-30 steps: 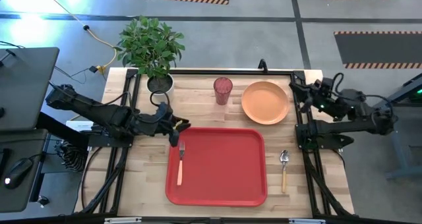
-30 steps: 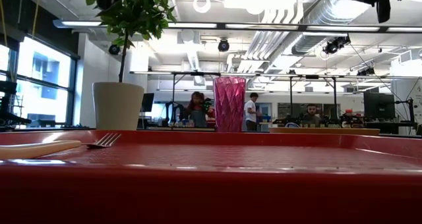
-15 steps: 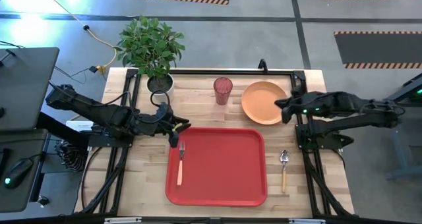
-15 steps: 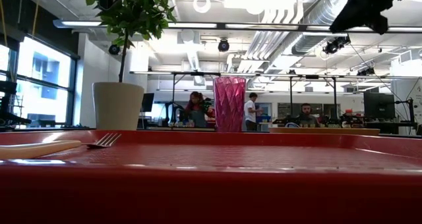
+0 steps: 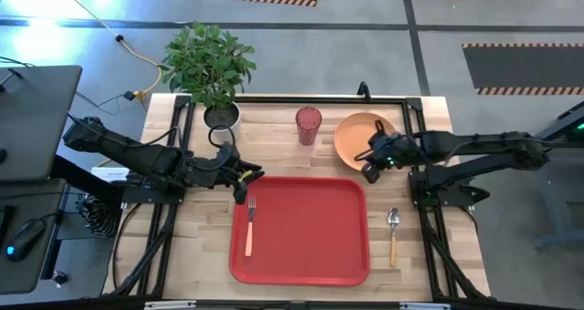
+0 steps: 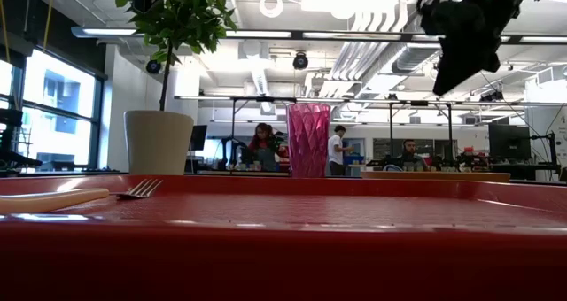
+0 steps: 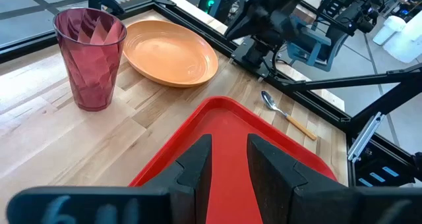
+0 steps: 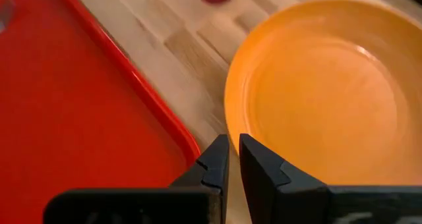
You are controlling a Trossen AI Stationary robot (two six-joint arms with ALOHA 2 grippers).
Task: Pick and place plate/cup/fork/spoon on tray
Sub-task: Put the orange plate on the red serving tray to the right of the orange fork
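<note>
From above, the red tray (image 5: pixel 299 230) lies in the middle of the wooden bench (image 5: pixel 274 137) with the fork (image 5: pixel 249 223) resting inside its left edge. The spoon (image 5: pixel 393 232) lies on the bench just right of the tray. The cup (image 5: pixel 308 125) and the orange plate (image 5: pixel 362 139) stand behind the tray. The right gripper (image 5: pixel 372 157) reaches over the plate's near rim, while the left gripper (image 5: pixel 245 177) waits at the tray's far left corner. At table height, the fork (image 6: pixel 142 189) rests on the tray (image 6: pixel 283 239), with the cup (image 6: pixel 308 140) and a potted plant (image 6: pixel 160 115) behind. The left wrist view shows its fingers (image 7: pixel 198 159) slightly apart above the tray, holding nothing. The right wrist view shows its fingers (image 8: pixel 260 165) nearly pressed together, empty, above the plate's (image 8: pixel 330 92) rim beside the tray's corner.
</note>
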